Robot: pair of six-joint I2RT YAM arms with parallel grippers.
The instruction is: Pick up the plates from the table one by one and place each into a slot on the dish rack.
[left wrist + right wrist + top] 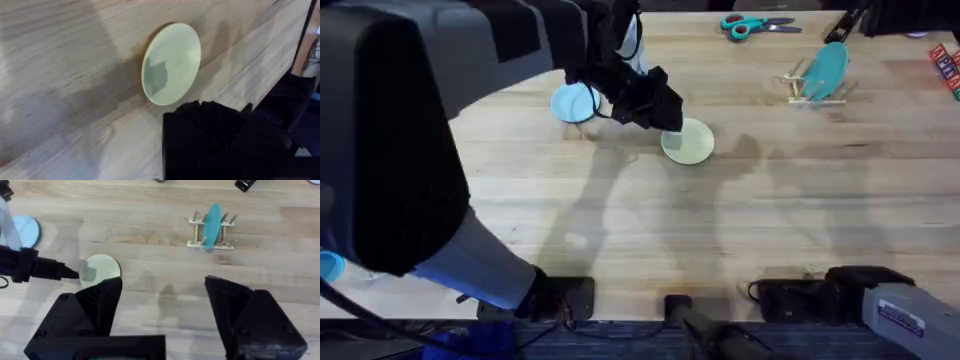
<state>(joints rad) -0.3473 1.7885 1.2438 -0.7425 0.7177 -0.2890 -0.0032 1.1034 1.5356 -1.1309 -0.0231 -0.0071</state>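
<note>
Notably pale yellow-cream plate [688, 141], round, flat on table [720, 230], glossy

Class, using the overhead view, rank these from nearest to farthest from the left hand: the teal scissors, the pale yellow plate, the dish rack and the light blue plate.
1. Pale yellow plate: right beside the left hand.
2. Light blue plate: to the hand's left, partly behind the arm.
3. Teal scissors: at the table's far edge.
4. Dish rack: far right, holding a teal plate.
</note>
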